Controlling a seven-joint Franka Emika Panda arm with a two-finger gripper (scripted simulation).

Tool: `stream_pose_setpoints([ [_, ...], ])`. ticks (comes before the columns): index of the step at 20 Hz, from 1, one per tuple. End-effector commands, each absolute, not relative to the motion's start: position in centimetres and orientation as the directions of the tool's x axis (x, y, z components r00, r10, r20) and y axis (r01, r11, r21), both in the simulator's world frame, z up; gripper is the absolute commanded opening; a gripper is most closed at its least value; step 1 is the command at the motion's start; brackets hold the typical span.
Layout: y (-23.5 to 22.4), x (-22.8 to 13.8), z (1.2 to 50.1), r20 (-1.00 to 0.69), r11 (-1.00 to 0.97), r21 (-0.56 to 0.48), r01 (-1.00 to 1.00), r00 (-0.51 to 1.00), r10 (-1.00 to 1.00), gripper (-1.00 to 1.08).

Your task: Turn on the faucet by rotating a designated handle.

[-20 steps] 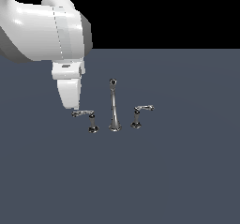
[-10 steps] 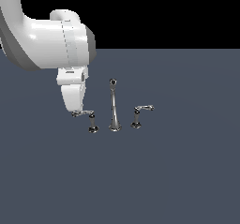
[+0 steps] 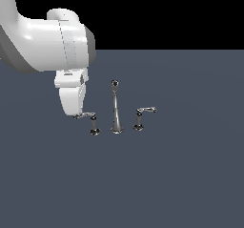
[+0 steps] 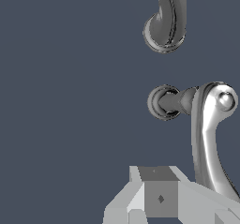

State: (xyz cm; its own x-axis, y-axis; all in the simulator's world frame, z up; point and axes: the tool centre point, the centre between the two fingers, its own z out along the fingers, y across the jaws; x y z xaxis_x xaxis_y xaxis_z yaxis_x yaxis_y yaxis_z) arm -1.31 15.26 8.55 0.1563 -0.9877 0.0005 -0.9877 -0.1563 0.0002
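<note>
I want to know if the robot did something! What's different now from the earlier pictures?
The arm's big white upper part swung toward the exterior view's right. The gripper barely moved: it stays at the free end of the handle. Whether its jaws hold the handle cannot be told. The handle, the spout and the other handle kept their places.

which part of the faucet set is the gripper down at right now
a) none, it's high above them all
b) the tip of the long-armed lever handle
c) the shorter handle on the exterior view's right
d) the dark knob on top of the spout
b: the gripper sits at the free end of the handle, away from the spout and the shorter handle.
</note>
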Motion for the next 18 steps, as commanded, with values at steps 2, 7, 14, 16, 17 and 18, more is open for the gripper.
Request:
stream_pose_setpoints([
  [2, 15.6, -2.5, 8.6, 0.0, -0.157, 0.0, -0.988, 0.157, -0.988, -1.0],
  [7, 16.1, -4.3, 8.6, 0.0, -0.156, 0.0, -0.988, 0.156, -0.988, -1.0],
  [14, 15.5, -5.2, 8.6, -0.003, -0.158, -0.005, -0.988, 0.158, -0.988, -1.0],
  [16, 15.2, -5.9, 8.6, -0.002, -0.157, -0.004, -0.988, 0.157, -0.988, -1.0],
  [17, 15.1, -6.2, 8.6, -0.002, -0.157, -0.004, -0.988, 0.157, -0.988, -1.0],
  [18, 14.9, -6.5, 8.6, -0.002, -0.157, -0.004, -0.988, 0.157, -0.988, -1.0],
])
